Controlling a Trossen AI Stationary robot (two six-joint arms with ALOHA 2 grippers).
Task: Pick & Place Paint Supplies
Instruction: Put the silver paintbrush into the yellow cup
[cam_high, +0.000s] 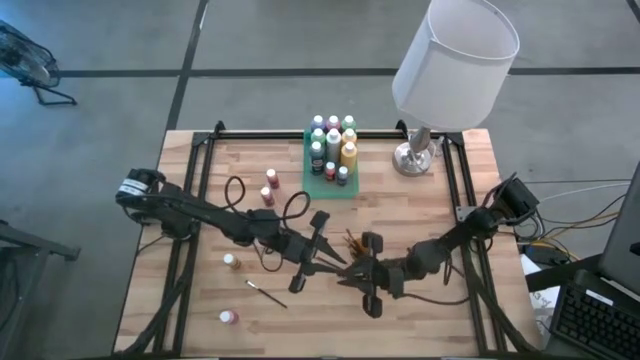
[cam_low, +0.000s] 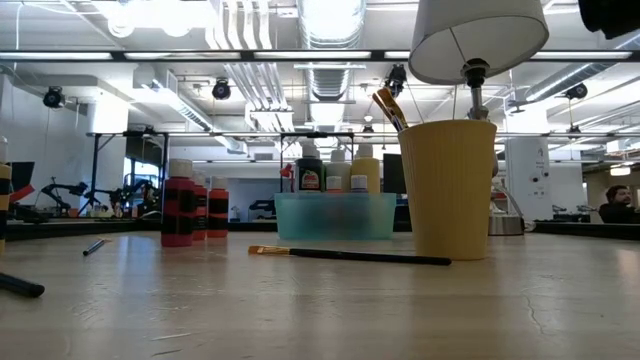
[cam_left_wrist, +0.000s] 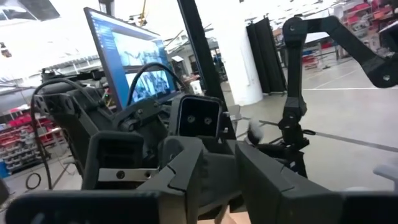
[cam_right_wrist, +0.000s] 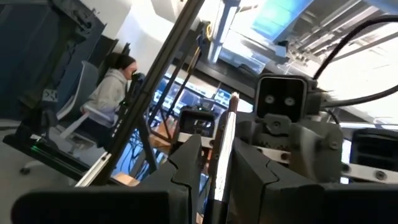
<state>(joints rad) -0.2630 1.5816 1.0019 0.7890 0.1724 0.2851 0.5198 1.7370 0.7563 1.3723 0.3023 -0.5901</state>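
A thin paintbrush (cam_right_wrist: 222, 155) stands pinched between the right gripper's (cam_right_wrist: 214, 186) fingers, plain in that arm's wrist view, while from overhead the same gripper (cam_high: 362, 272) merely meets the left gripper (cam_high: 322, 262) over the front middle of the table beside the yellow cup (cam_high: 354, 243) of brushes. From table height neither arm shows, only the cup (cam_low: 449, 187) with another paintbrush (cam_low: 350, 255) lying flat before it, red bottles (cam_low: 180, 203) off to one side and the green tray (cam_low: 335, 216) of paint bottles (cam_high: 334, 140) behind. The left gripper's fingers stand partly open; its wrist view looks straight into the other arm's camera.
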